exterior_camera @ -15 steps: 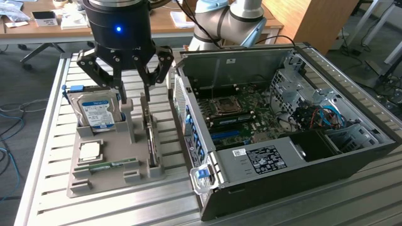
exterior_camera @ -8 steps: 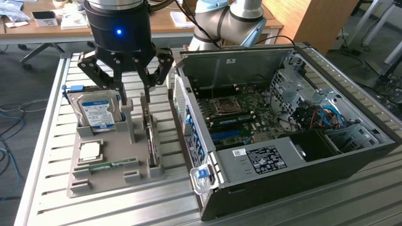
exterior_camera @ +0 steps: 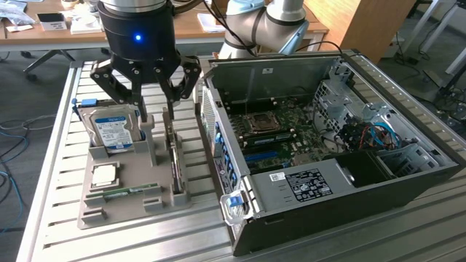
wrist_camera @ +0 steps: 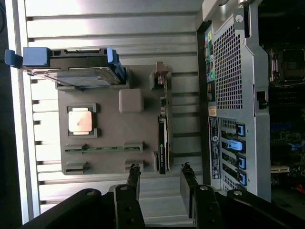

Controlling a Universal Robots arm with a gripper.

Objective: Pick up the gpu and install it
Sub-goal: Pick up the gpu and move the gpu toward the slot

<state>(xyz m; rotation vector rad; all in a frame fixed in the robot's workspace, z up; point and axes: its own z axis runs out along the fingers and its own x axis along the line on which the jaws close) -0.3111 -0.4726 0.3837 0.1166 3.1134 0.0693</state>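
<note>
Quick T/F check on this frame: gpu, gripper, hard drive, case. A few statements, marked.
1. The gpu stands on edge in the gray tray. True.
2. The gripper is shut on the gpu. False: it is open and holds nothing, hanging above the tray in line with the gpu.
3. The hard drive lies flat in the tray. False: it stands upright in a tray slot.
4. The computer case is open, with its motherboard exposed. True.
</note>
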